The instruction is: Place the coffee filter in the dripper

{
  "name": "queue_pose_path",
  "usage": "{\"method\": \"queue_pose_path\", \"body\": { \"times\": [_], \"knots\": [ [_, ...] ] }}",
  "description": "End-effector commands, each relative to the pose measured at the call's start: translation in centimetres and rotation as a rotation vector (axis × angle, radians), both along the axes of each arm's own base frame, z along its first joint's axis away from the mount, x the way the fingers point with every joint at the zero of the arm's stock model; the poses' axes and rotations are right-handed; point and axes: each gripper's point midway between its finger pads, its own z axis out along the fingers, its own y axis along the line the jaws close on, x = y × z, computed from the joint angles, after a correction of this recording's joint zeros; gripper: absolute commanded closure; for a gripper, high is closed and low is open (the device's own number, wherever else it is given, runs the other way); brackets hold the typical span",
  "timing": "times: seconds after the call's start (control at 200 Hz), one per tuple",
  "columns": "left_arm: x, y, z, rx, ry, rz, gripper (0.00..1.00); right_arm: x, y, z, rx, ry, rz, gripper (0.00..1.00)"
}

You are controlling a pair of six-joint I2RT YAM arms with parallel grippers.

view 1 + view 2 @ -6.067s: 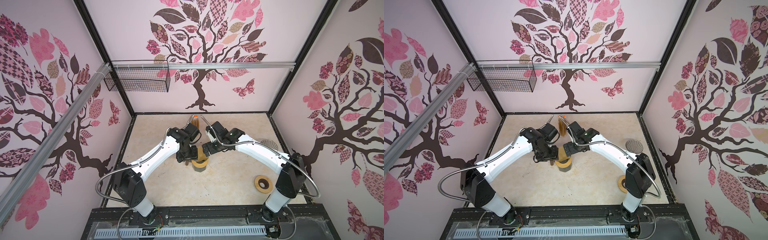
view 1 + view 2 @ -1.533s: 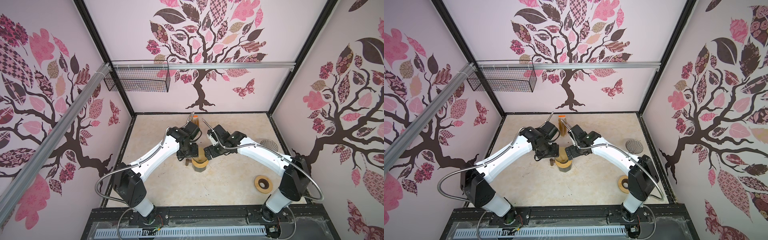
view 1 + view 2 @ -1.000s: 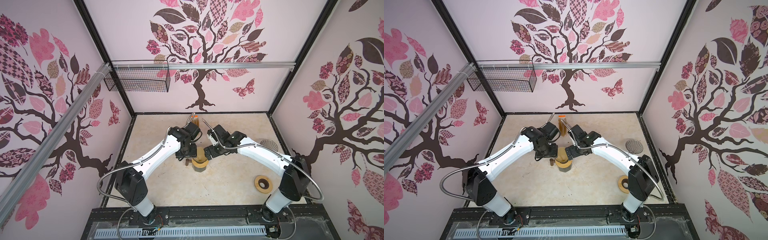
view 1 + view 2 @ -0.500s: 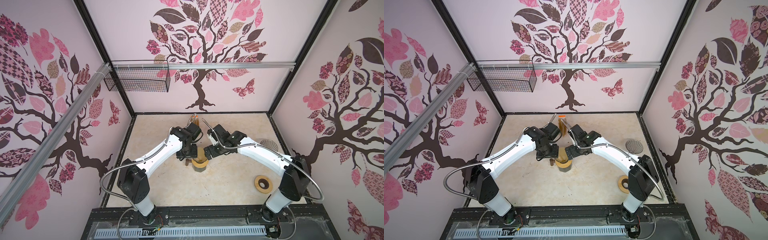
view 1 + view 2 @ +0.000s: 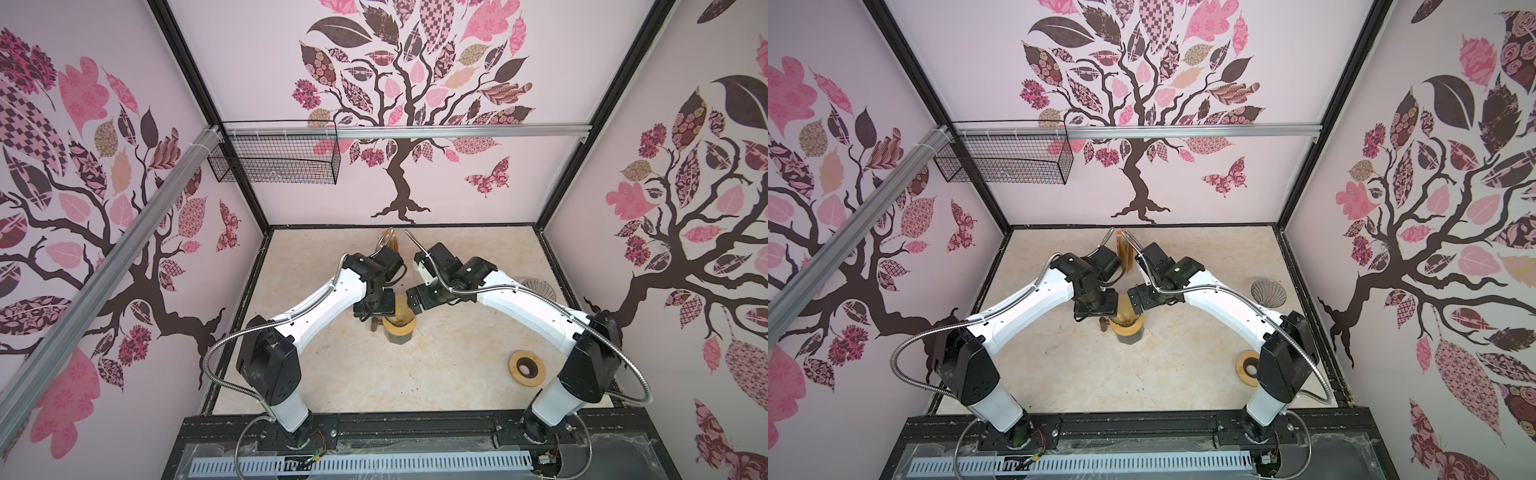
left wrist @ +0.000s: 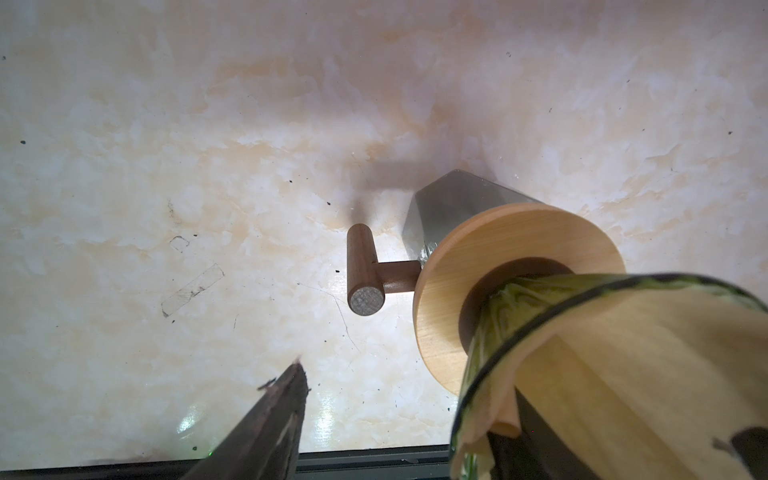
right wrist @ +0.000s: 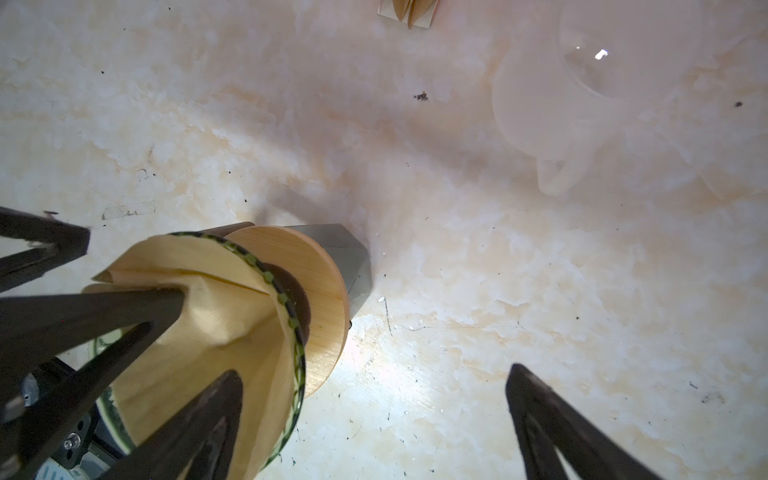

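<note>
The middle of the table point(image 5: 332, 374) is crowded: the dripper point(image 5: 400, 322) stands there with its handle point(image 6: 365, 270) sticking out sideways, the left gripper point(image 5: 382, 316) has one finger down inside it, and the right gripper point(image 7: 376, 372) hangs spread across its rim. The front and left of the table lie bare. A wooden ring point(image 5: 527, 363) sits front right, a shell dish point(image 5: 539, 286) at the right edge, and a stack of filters point(image 5: 1124, 249) stands at the back behind both wrists.

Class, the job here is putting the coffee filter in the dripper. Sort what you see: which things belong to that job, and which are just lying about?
Belongs to the job: coffee filter, dripper, glass base under it, left claw, right claw.

Just lying about: wooden ring, shell dish, spare filters, wire basket.
</note>
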Motion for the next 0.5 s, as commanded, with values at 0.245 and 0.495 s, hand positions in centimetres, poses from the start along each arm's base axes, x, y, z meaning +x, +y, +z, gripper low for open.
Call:
{"method": "queue_pose_path", "body": {
  "times": [0.245,0.495],
  "knots": [
    [0.8,-0.8,2.7,-0.06,-0.064,-0.015,0.33,-0.3,0.0,3.3,0.049,-0.052,0.002,0.0],
    [0.7,-1.1,3.1,-0.083,-0.069,-0.022,0.33,-0.4,-0.2,3.5,0.048,-0.055,0.001,0.0]
  ]
}}
